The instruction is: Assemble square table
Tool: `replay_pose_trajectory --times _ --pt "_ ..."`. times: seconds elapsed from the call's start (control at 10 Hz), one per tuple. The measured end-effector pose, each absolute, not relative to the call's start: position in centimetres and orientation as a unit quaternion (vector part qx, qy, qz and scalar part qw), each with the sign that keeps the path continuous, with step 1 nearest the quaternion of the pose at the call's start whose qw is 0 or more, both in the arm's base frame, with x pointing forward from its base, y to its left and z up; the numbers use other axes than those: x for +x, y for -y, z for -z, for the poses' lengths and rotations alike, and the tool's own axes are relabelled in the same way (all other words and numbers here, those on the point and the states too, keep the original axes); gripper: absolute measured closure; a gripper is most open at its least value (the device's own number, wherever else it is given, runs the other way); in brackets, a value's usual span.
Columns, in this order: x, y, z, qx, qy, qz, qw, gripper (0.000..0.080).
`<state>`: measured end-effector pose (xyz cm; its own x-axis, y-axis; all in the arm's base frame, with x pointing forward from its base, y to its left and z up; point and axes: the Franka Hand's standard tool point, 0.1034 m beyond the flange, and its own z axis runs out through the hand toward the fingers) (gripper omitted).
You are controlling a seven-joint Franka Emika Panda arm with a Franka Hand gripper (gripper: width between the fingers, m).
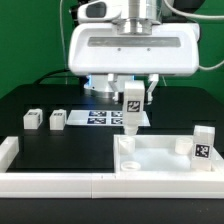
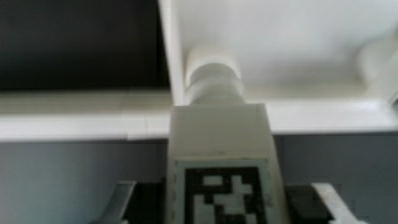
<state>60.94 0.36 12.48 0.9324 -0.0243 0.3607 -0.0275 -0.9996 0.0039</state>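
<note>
Fingers (image 2: 134, 205) clamped on first leg (image 1: 131, 108), upright, lower end at corner of tabletop (image 1: 160, 158); seating not discernible. Second leg (image 1: 203, 143) stood at the tabletop's edge on the exterior view's right. Third leg (image 1: 33, 119) and fourth leg (image 1: 58, 119) lay on counter (image 1: 60, 145) beside marker board (image 1: 100, 118), well apart from the tabletop.

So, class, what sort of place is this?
Probably a robotics lab bench: a gripper holds a tagged leg by the white tabletop, and a marker board lies on the black table.

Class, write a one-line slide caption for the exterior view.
Gripper holds one tagged leg upright at a corner of the tabletop; two legs lie aside.
</note>
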Motion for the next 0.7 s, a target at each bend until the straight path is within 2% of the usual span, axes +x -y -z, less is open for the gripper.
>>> replay_pose_trajectory --times 0.1,0.2,0.4,0.7 --pt "63.0 0.0 -12.0 0.98 0.018 -0.2 0.003 0.0515" --pt "63.7 0.3 -11.3 0.98 0.022 -0.2 0.001 0.0515" --pt "63.6 -0.8 -9.8 0.98 0.023 -0.199 -0.003 0.0515" --pt "62.5 -1.1 -8.7 0.981 0.02 -0.191 -0.001 0.0515"
